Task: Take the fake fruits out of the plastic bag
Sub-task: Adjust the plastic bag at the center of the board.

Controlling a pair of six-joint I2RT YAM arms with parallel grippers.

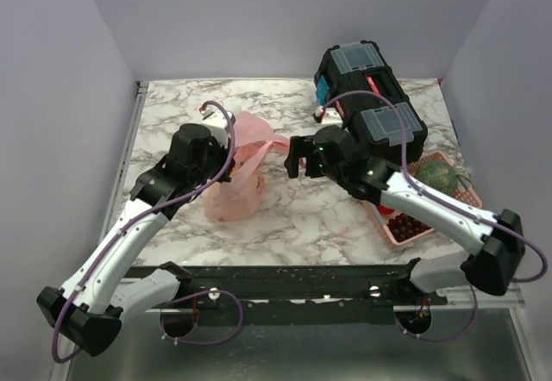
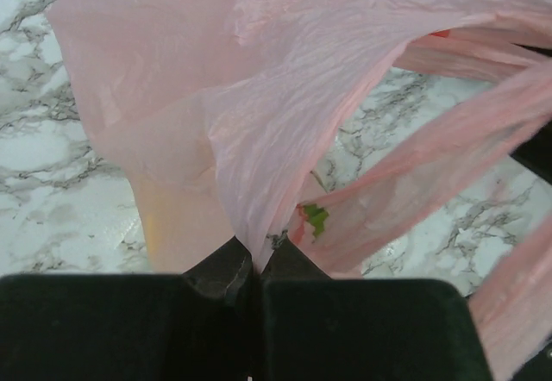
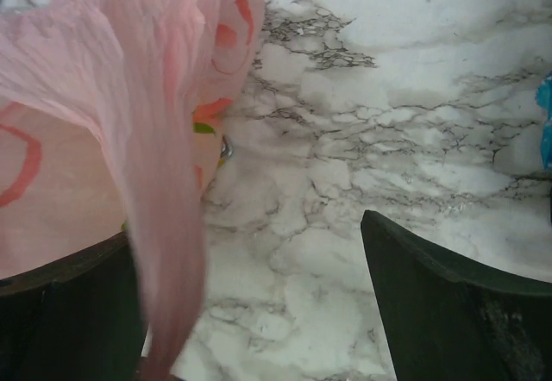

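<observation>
Well, the plastic bag (image 1: 244, 174) lies crumpled on the desk (image 1: 302, 217), left of its middle and well in from every edge, with its loop handles trailing toward the right arm. The left gripper (image 2: 250, 269) is clamped tight on a fold of the thin pink film, and nothing else sits between its fingers. The right gripper (image 3: 244, 234) stands spread wide and holds nothing. One strip of bag hangs down across its left finger (image 3: 69, 312), though I cannot tell whether the two are touching.

To my eye the step in hand is getting the mouth of the bag open. I would keep the left pinch firm and low so the film stays taut. Then I would bring the open right fingers around one handle alone, not a bunch of layers, and draw it away sideways. Pulling upward would likely lift the whole bag, fruit and all.

Some fake fruits (image 3: 207, 118) are inside the bag and show only as orange, red and green blurs through the plastic. A green leaf beside something reddish (image 2: 312, 219) is the clearest. How many there are, and which is which, I cannot make out. The bag's mouth is hidden in the folds. Over at the right edge the pink basket (image 1: 461, 193) is partly covered by the right arm.
</observation>
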